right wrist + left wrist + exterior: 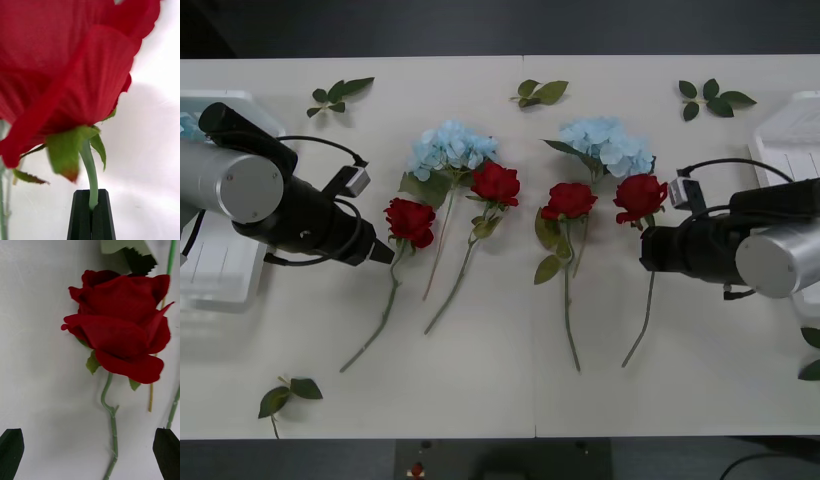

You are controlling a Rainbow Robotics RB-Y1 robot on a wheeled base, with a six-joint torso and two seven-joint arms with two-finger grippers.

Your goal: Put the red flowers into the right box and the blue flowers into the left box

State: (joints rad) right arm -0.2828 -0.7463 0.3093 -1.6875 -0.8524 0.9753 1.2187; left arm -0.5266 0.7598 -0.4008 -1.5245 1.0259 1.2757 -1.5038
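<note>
Both arms reach in over the left and right sides of a pale cream table (480,380), made of two tops with a seam running near to far down the middle. Beyond the far edge the floor is dark grey. I can read no label or writing anywhere.

In the right wrist view, the right gripper (92,210) has its black fingers (80,217) pinched tight on the stem of the rightmost rose (640,196), just under the bloom. In the front view this rose sits at the right end of the row, with the gripper's dark body just to its right. The left gripper (90,453) is spread wide, its two black fingertips (11,450) on either side of the stem of the leftmost rose (411,220), which lies flat on the table; neither tip touches it.

Between those two lie the other red flowers: one rose (496,183) left of the seam, one (569,200) right of it. Two blue flowers lie farther back, one (450,147) left of the seam and one (608,142) right of it, their leaves near the roses' blooms.

At the left edge, the left box (220,270) lies partly under the left arm, with a bit of pale blue showing at its far left end. At the right edge, the right box (785,135) is partly under the right arm.

Loose leaf sprigs (340,95) dot the far side and the near corners. The near strip of table is otherwise open.
</note>
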